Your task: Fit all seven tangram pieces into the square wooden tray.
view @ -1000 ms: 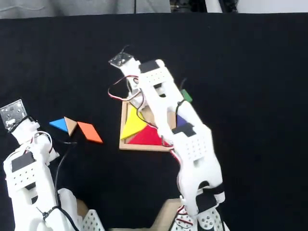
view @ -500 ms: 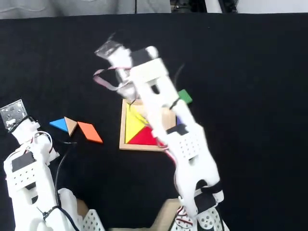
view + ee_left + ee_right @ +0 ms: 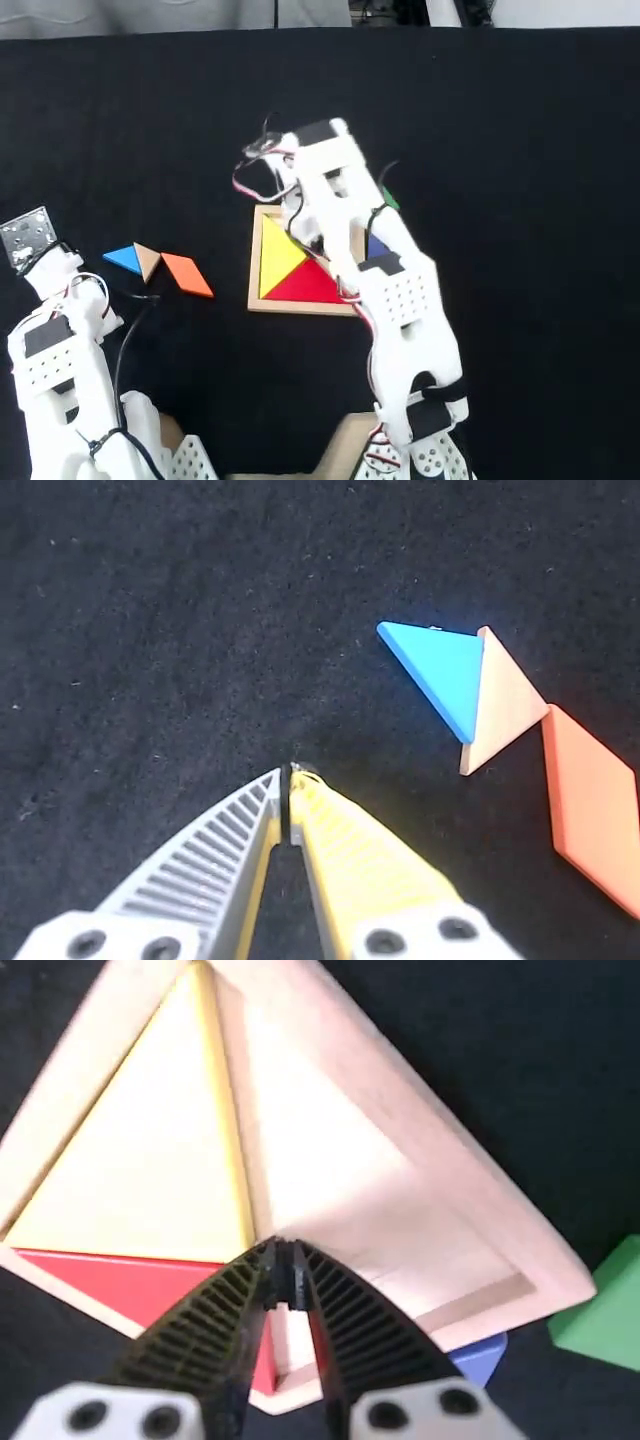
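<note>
Left gripper (image 3: 288, 775), closed on nothing, hangs near the blue triangle (image 3: 440, 670), tan triangle (image 3: 500, 708) and orange parallelogram (image 3: 595, 805), at 9 o'clock of the square wooden tray (image 3: 430, 1115), over which the right gripper (image 3: 287, 1252), also closed and empty, should probably part its jaws before fetching the green piece (image 3: 605, 1310) at 2 o'clock.

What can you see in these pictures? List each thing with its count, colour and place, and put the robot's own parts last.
Cloth: one, black, covers the table.
Tray: one, pale wood, mid-table.
Yellow triangle: one, in the tray.
Red triangle: one, in the tray, against the yellow one.
Blue triangle: one, on the cloth left of the tray.
Tan triangle: one, beside the blue triangle.
Orange parallelogram: one, beside the tan triangle.
Green piece: one, outside the tray.
Dark blue piece: one, just outside the tray's rim.
Left gripper: one, grey and yellow, shut, over bare cloth.
Right gripper: one, black, shut, over the tray.
</note>
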{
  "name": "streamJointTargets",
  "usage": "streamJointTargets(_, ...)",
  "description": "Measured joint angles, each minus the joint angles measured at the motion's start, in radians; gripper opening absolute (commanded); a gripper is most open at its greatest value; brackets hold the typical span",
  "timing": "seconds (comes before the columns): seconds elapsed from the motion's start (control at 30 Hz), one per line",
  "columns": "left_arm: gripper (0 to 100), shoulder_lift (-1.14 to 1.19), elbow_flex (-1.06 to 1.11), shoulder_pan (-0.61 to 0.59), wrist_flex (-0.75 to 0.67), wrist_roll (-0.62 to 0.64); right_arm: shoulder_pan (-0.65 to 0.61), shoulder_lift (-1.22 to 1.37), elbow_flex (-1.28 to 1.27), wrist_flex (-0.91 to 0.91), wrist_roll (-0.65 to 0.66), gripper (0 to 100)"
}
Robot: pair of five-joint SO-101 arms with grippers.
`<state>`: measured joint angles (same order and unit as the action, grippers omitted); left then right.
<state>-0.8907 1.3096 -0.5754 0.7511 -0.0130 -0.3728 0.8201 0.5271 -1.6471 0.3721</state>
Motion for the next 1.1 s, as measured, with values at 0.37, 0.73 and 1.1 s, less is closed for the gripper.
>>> streamJointTargets(0.37,3,0.000,0.000,0.000,0.000,0.000,-0.012,-0.038,-0.031,0.009,0.000,1.1)
streamJointTargets(0.73,3,0.000,0.000,0.000,0.000,0.000,0.204,-0.288,-0.227,0.074,-0.058,1.8)
streamJointTargets(1.1,3,0.000,0.000,0.000,0.000,0.000,0.192,-0.396,-0.483,0.287,-0.158,25.3)
